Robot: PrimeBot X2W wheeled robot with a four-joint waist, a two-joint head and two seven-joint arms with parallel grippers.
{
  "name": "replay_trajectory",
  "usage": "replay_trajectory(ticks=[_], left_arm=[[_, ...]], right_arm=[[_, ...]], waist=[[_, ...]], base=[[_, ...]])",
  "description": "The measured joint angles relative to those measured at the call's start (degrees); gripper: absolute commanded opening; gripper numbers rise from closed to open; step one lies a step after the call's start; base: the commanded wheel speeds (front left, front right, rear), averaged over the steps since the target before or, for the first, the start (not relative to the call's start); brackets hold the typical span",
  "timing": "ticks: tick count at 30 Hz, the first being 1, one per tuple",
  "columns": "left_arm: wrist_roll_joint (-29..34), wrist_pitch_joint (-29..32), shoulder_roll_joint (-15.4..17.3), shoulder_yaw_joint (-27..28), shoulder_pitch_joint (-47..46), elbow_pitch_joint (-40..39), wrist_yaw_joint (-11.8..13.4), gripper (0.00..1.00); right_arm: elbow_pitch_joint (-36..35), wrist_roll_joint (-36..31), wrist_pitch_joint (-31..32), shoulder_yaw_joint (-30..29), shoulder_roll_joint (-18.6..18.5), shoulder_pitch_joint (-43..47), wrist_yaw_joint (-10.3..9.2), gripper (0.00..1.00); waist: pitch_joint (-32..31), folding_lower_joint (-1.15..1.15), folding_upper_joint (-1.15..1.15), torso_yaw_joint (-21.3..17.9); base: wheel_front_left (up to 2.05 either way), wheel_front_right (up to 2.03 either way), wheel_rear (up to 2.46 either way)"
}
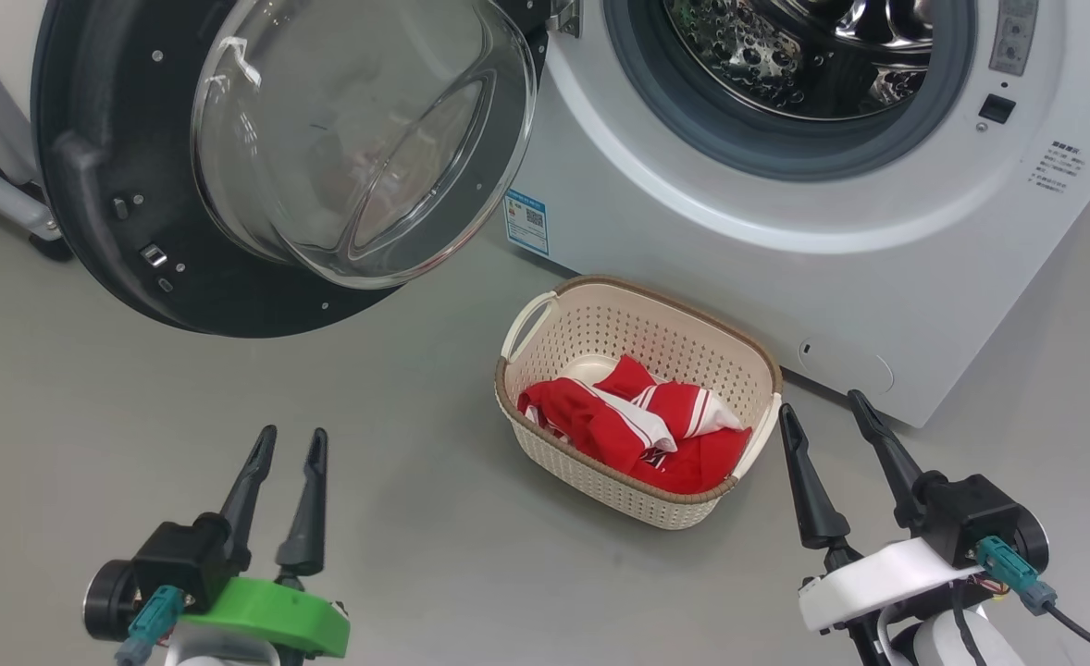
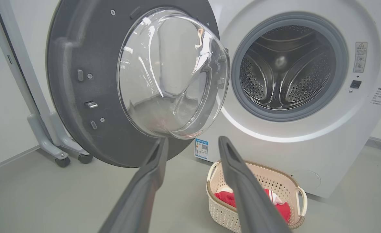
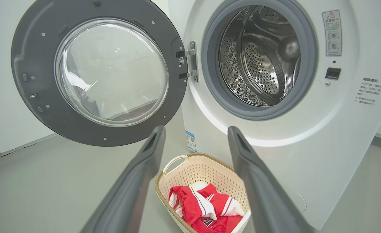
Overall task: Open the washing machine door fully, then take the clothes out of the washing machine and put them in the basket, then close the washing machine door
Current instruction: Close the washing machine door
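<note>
The washing machine (image 1: 878, 277) stands at the back right with its door (image 1: 119, 231) swung wide open to the left, glass bowl facing me. Its steel drum (image 2: 284, 74) looks empty. The red and white clothes (image 1: 642, 425) lie in the cream basket (image 1: 591, 324) on the floor in front of the machine. My left gripper (image 1: 291, 439) hovers low at the left, open and empty, well left of the basket. My right gripper (image 1: 823, 407) is open and empty, just right of the basket's near handle. The clothes (image 3: 206, 207) also show between the right fingers.
A grey wheeled stand (image 2: 58, 152) sits behind the open door at the far left. Bare grey floor (image 1: 415, 555) spreads between my grippers. A wall runs along the left side.
</note>
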Motion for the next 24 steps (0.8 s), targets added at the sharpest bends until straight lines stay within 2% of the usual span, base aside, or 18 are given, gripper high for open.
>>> replay_trajectory(ticks=[6,11,19,24], left_arm=[[-1.0,-0.1,0.0,1.1,0.1,-1.2,0.0,0.00],[-1.5,-0.2,0.7,4.4,-0.3,-3.7,-0.1,0.00],[-1.6,-0.2,10.0,12.6,-7.3,-10.5,-0.6,0.00],[-5.1,0.9,15.8,19.2,-12.7,-13.0,-1.1,0.00]], right_arm=[[-0.5,-0.2,0.2,0.6,0.0,-0.4,0.00,1.00],[-0.8,-0.5,0.5,0.6,-0.5,-0.9,-0.12,1.00],[-2.6,-2.0,1.6,0.7,-1.6,-2.6,-0.42,1.00],[-3.0,-2.9,2.5,1.1,-2.3,-3.5,-0.58,1.00]], waist=[[1.1,0.00,0.00,-0.8],[2.1,0.00,0.00,-1.8],[4.9,0.00,0.00,-3.9],[6.8,0.00,0.00,-5.4]], base=[[0.00,0.00,0.00],[0.00,0.00,0.00],[0.00,0.00,0.00],[0.00,0.00,0.00]])
